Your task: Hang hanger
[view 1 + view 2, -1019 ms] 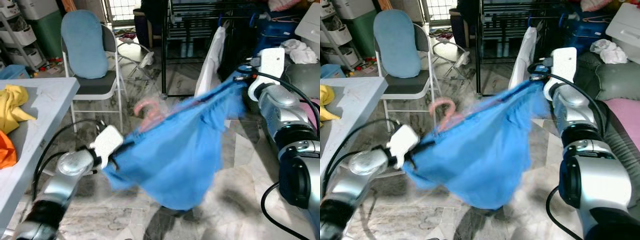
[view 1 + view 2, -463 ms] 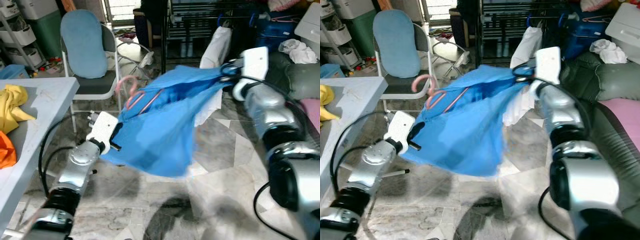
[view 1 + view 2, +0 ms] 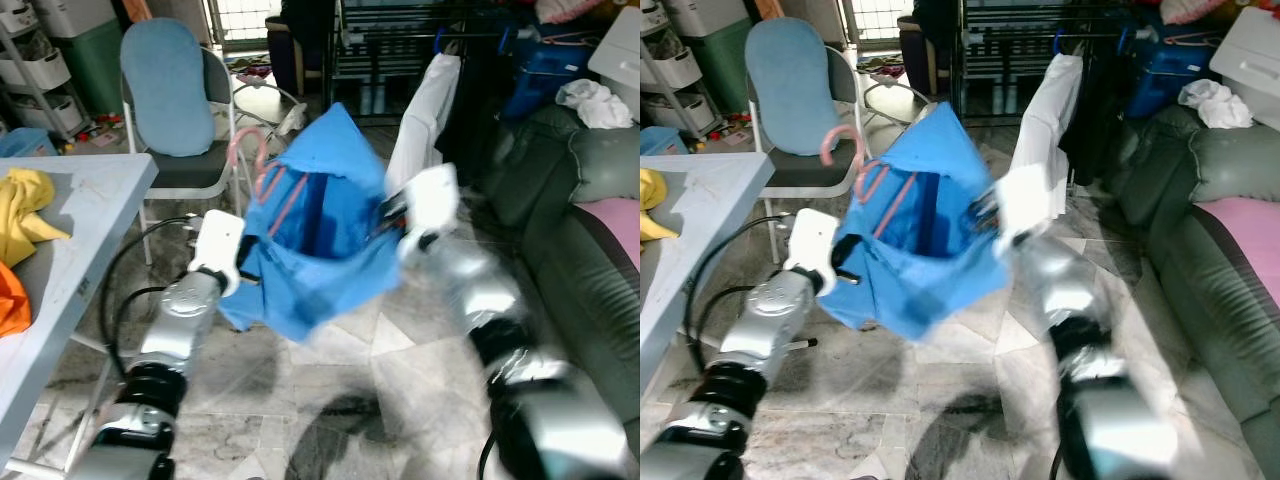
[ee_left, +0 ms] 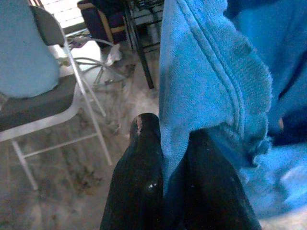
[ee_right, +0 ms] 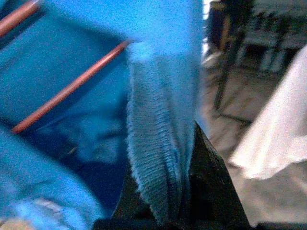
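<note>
A bright blue knitted garment (image 3: 320,235) hangs bunched in mid-air over the marble floor (image 3: 400,380), in the centre of the scene, with a pink plastic hanger (image 3: 262,175) tucked inside it; the hanger's hook stands above the cloth on its left side. The left gripper (image 4: 165,158) is clamped on the garment's ribbed hem at the lower left, both black fingers (image 4: 141,163) pressed against the cloth. The right gripper (image 5: 163,191) pinches another edge of the same garment on the right; its arm is blurred in the head views, so its exact pose is hard to read, but the wrist view shows the cloth caught between its fingers. Far behind stands a black metal clothes rack (image 3: 400,50) with a white shirt (image 3: 420,110) hanging from it. A grey folding chair with a pale blue cushion (image 3: 170,90) stands to the far left, and a grey table (image 3: 80,220) with yellow cloth (image 3: 25,210) lies at the near left.
</note>
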You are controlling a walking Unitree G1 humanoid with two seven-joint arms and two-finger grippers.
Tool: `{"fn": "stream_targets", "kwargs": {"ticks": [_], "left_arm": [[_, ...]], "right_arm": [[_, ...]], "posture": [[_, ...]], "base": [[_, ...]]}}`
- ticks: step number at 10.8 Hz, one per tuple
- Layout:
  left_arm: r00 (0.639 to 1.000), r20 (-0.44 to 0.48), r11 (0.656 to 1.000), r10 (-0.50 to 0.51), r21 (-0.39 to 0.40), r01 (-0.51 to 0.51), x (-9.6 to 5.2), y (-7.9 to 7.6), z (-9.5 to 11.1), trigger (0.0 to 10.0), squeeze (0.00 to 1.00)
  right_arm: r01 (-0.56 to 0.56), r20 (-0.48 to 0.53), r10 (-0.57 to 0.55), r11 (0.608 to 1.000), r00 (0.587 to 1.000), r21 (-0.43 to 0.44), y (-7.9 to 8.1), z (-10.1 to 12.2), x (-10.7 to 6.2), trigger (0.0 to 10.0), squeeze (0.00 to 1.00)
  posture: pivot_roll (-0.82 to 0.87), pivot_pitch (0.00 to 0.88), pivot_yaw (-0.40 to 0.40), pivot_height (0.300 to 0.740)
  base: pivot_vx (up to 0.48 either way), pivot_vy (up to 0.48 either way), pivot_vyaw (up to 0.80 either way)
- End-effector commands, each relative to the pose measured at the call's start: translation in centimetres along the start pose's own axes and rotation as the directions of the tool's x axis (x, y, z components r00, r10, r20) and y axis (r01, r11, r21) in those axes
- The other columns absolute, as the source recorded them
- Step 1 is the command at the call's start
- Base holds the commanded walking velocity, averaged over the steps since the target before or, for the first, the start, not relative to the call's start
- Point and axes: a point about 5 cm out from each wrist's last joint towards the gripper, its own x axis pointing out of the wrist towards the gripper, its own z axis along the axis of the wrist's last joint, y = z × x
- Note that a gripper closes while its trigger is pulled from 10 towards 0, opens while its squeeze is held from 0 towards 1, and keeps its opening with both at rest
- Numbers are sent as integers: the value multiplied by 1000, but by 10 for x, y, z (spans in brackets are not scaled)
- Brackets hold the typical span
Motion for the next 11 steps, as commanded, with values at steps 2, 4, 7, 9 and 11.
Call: {"fn": "stream_targets", "kwargs": {"ticks": [2,4,7,9,11], "left_arm": [[999,38,999,37,-36,-35,5,6,15,0,0],[999,40,998,33,-49,-31,6,3,16,0,0],[999,35,998,30,-54,-28,7,2,16,0,0],[999,41,999,15,-47,-13,7,0,18,0,0],[998,59,999,-33,16,33,4,1,21,0,0]], "right_arm": [[-138,-48,139,990,989,19,27,-15,-5,0,0],[-289,-110,291,957,950,36,49,-30,-14,0,0],[-529,-202,534,844,821,86,81,-50,-40,0,0],[-508,-254,483,860,838,-40,73,-58,-43,10000,0],[-290,-185,255,936,949,-198,41,-42,-36,10000,1000]], "posture": [[-8,17,16,740],[-8,15,16,740],[-7,12,16,740],[-8,10,15,740],[-11,9,15,740]], "base": [[0,0,0],[0,0,0],[0,0,0],[0,0,0],[0,0,0]]}}
